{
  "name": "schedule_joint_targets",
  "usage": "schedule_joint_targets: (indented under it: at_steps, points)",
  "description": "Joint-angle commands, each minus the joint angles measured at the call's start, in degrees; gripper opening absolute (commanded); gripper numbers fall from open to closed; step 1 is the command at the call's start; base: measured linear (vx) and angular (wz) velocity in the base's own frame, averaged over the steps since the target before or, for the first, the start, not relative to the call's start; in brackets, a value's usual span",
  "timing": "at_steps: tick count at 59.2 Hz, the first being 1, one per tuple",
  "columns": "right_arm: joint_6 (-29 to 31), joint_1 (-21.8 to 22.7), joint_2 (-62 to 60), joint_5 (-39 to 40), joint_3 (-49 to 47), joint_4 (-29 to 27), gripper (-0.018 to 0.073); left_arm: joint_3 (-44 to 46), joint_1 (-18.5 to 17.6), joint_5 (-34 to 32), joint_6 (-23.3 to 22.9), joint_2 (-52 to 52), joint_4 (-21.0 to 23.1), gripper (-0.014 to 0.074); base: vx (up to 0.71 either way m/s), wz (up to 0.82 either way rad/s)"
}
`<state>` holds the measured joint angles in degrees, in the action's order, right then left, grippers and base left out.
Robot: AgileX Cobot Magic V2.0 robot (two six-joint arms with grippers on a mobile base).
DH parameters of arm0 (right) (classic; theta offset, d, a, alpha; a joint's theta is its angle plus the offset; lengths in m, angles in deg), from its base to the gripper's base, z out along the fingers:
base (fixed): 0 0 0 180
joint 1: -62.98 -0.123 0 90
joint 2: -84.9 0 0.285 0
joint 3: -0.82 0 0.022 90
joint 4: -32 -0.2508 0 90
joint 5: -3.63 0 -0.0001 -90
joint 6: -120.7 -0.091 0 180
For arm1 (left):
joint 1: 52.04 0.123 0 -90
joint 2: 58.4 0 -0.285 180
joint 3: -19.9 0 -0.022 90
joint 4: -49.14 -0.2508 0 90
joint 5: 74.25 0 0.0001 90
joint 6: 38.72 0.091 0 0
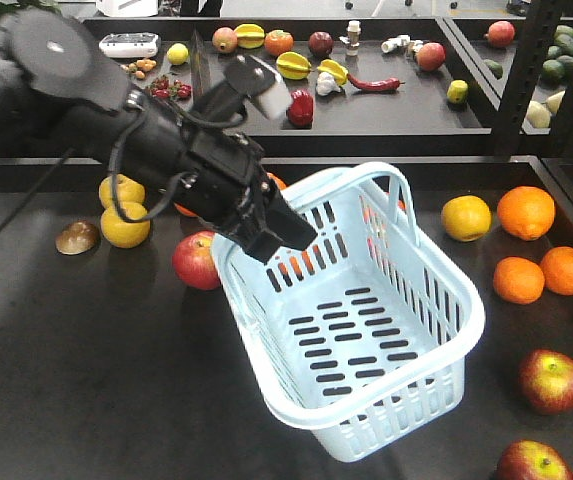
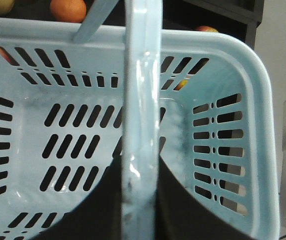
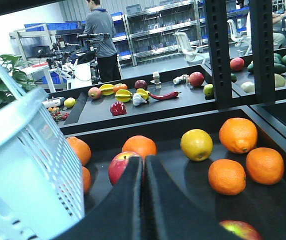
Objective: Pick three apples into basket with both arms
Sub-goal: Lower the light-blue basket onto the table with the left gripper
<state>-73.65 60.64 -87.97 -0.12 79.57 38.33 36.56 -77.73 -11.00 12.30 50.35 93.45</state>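
- Left claw (image 1: 271,228), reaching in from 10 o'clock, is clamped on a handle (image 2: 142,100) of the pale blue basket (image 1: 366,330), which sits tilted over the dark desk (image 1: 86,380), its left side raised.
- One red apple (image 1: 196,260) rests on the desk just beside the basket, at its 9 o'clock.
- A second apple (image 1: 551,380) and a third apple (image 1: 534,462) lie at the basket's 4 o'clock, apart from it.
- Right claw (image 3: 143,159) has its tips pressed together, low over the desk, with the basket at its 9 o'clock.
- Oranges (image 1: 526,212) cluster at the basket's 2 o'clock.
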Motion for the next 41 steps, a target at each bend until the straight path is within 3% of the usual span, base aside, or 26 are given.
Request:
schedule_joint_targets:
  at_steps: [1,21,41]
  points:
    - [0.21,0.32,-0.67,4.07,0.81,0.7,-0.0009,2.57,-0.2,-0.75,2.01,0.07,3.79,-0.0005,0.0,0.0]
    - [0.21,0.32,-0.67,4.07,0.81,0.7,-0.0009,2.51,-2.09,-2.31,4.08,4.03,-2.64,0.0016,0.0,0.0]
    - [0.21,0.32,-0.67,4.07,0.81,0.7,-0.0009,2.51,-4.84,-7.55,4.15,4.37,-4.86,0.0057,0.0,0.0]
